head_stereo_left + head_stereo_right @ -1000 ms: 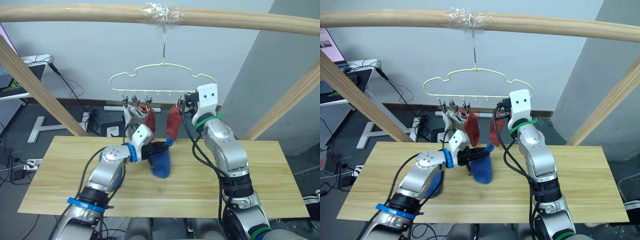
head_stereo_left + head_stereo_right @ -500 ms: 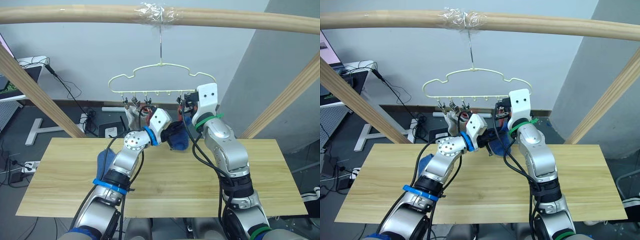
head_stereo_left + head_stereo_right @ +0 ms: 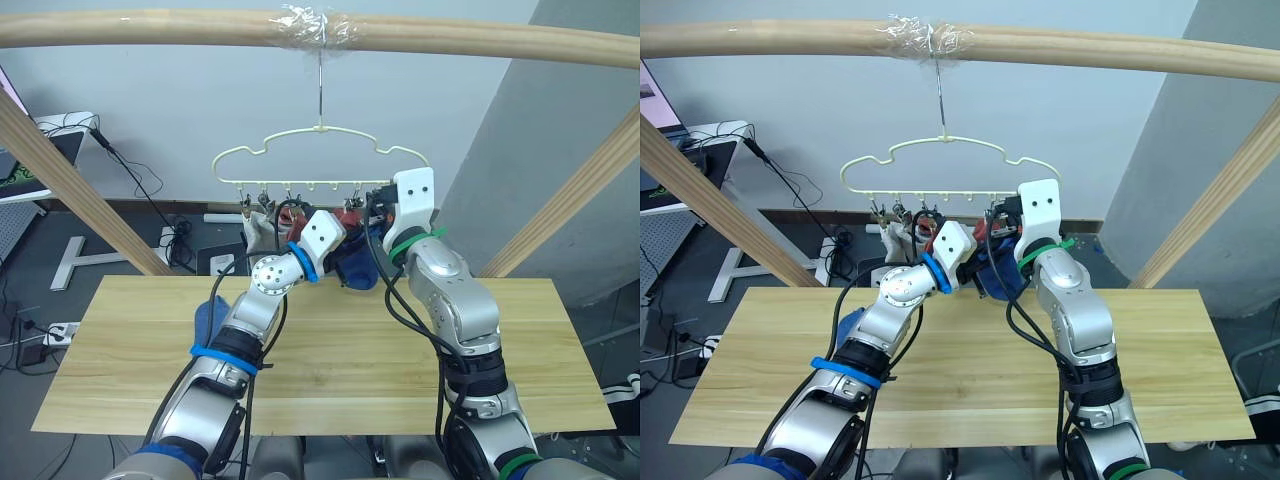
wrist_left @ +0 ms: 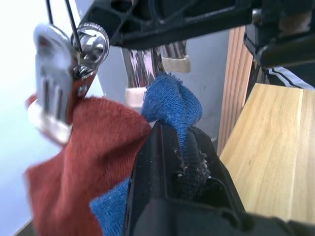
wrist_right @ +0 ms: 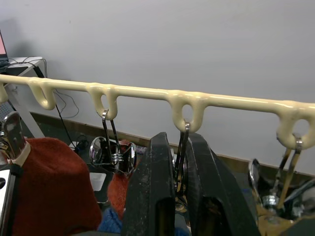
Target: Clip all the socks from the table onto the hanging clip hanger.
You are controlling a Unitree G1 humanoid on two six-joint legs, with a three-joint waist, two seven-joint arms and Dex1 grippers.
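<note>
Holding a blue sock point(image 3: 352, 268) up under the hanger point(image 3: 318, 160), the left gripper point(image 3: 338, 243) sits just below the hanger's lower bar in the left eye view, right beside the right gripper point(image 3: 378, 212). A grey sock point(image 3: 258, 232) and a red sock point(image 3: 293, 214) hang from clips at the left end of the bar. Another blue sock point(image 3: 210, 322) lies on the table point(image 3: 560, 360), well below the hanger and half behind the left arm. Thin pale wire, metal hook, looped over a round wooden pole point(image 3: 150, 28).

Right eye view: same cluster, the blue sock point(image 3: 992, 276) bunched between the two wrists under the bar.

Left wrist view: the black fingers point(image 4: 155, 162) are clenched on a fold of blue knit point(image 4: 172, 105), fuzzy and ribbed, its top touching a shiny clip point(image 4: 145, 64). A soft red sock point(image 4: 88, 157) hangs from a neighbouring clip just beside it.

Right wrist view: the right gripper point(image 5: 178, 162) is pinched on a clip point(image 5: 181, 147) hanging from a loop of the bar point(image 5: 147, 93), fingers nearly together with the wire clip between them. More chrome clips dangle on either side.
</note>
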